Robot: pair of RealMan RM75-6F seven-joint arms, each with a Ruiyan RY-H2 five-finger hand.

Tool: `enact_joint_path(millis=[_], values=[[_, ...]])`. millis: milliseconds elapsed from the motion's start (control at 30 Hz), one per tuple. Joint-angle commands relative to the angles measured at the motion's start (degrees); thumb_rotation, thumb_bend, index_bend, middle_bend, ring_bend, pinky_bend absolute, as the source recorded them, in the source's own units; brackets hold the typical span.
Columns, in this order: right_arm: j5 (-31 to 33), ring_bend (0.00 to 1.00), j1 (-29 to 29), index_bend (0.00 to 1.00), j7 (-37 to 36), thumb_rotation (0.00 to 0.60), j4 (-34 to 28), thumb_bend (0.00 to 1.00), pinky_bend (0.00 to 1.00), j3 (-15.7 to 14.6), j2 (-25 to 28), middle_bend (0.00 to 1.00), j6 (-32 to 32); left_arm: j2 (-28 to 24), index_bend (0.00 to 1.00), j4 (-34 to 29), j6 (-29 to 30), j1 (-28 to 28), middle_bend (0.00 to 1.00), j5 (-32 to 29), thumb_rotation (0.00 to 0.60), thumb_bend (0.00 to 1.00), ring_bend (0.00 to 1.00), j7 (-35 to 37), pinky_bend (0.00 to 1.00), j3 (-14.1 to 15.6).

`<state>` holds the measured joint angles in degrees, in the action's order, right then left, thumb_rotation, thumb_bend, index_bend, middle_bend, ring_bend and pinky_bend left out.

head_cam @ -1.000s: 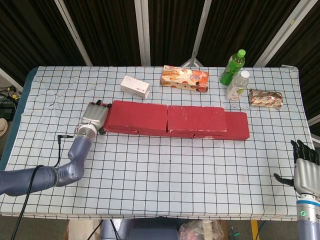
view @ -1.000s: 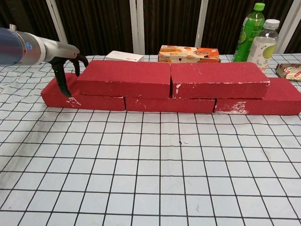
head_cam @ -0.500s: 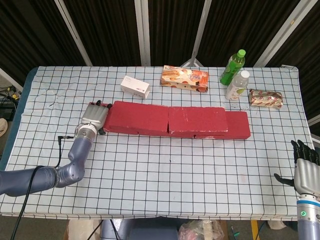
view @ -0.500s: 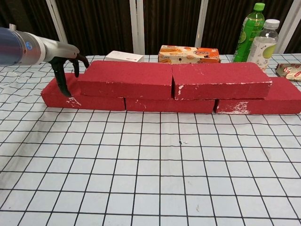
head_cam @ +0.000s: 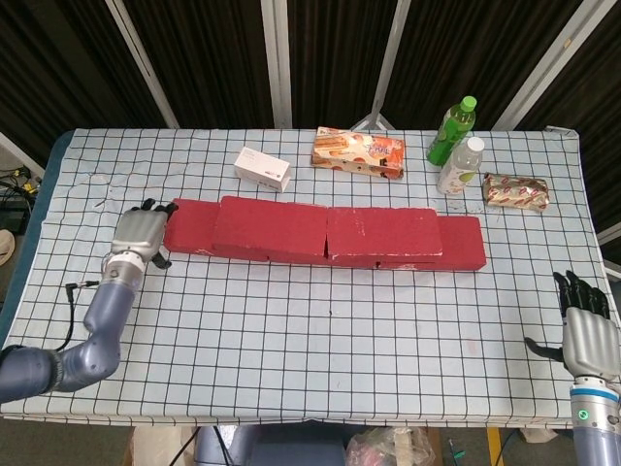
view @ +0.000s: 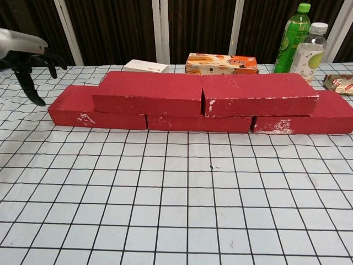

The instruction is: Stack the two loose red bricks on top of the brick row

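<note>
A: We count both red bricks, left upper brick (view: 148, 91) and right upper brick (view: 259, 93), seated end to end on the brick row (view: 77, 107), touching. We judge the stacking done; only withdrawal left.

B: Agreed. Our left hand (head_cam: 139, 236) sits just beside the row's left end, apart from it, fingers loosely spread, holding nothing. Our right hand (head_cam: 585, 328) hangs at the table's near right edge, fingers apart, empty.

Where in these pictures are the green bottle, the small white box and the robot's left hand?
Green bottle (head_cam: 453, 130): head view, middle of its body.
White box (head_cam: 262, 168): head view, middle of its top face.
Left robot hand (head_cam: 139, 234): head view, back of the hand, just left of the brick row.
</note>
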<state>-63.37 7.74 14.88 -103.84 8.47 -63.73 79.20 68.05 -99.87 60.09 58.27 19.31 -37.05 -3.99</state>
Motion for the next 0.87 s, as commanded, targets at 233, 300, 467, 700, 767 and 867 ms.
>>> enact_joint_path(millis=[233,300,467,700,767,867], values=[[-7.6,0.00,0.4,0.05,-2.8,0.600,3.2,0.15,0.00,-1.7,-1.4,0.00,0.7,-7.0,0.15,-6.4,17.4,-26.0,0.11,37.6,0.600,0.00,0.07,21.7,0.21,10.4],[-8.5,0.00,0.4,0.05,-2.8,0.600,3.6,0.15,0.00,-2.1,-1.6,0.00,0.6,-5.6,0.15,-4.3,20.2,-29.0,0.10,41.1,0.600,0.00,0.07,23.7,0.20,11.5],[-9.4,0.00,0.2,0.05,-2.8,0.600,3.6,0.15,0.00,-2.3,-1.6,0.00,1.0,-1.1,0.15,2.3,25.0,-35.0,0.10,46.4,0.600,0.00,0.07,26.9,0.20,12.8],[-10.4,0.00,0.0,0.05,-2.7,0.600,3.5,0.15,0.00,-2.6,-1.6,0.00,1.3,1.8,0.16,6.4,25.4,-38.6,0.10,48.4,0.600,0.00,0.07,28.1,0.20,12.3],[-10.7,0.00,-0.1,0.05,-2.7,0.600,3.5,0.15,0.00,-2.6,-1.6,0.00,1.5,2.1,0.16,6.4,26.4,-39.5,0.10,50.2,0.600,0.00,0.07,28.1,0.20,12.1],[-11.0,0.00,-0.2,0.05,-2.7,0.600,3.1,0.15,0.00,-2.6,-1.6,0.00,2.0,2.3,0.16,6.2,27.6,-40.7,0.10,51.8,0.600,0.00,0.07,27.0,0.20,11.9]])
